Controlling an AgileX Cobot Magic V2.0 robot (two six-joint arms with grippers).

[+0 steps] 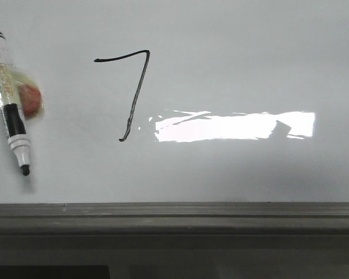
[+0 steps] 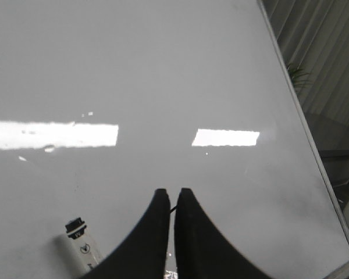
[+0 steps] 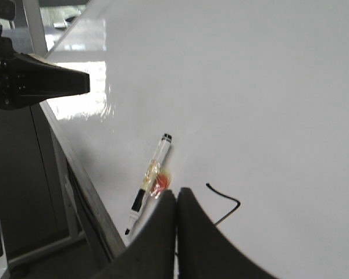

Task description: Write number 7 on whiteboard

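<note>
No smudging is threatening the number 7 (image 1: 134,93) lying beside the marker (image 1: 11,102); both arms' fingers (image 2: 166,226) are sitting closed, empty.

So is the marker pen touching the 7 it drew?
Apart. The front view shows the marker lying on the whiteboard, with bare board between it and the number 7.

A hand-drawn number 7 (image 1: 132,93) (black marker line) stands on the whiteboard (image 1: 250,58).
</note>
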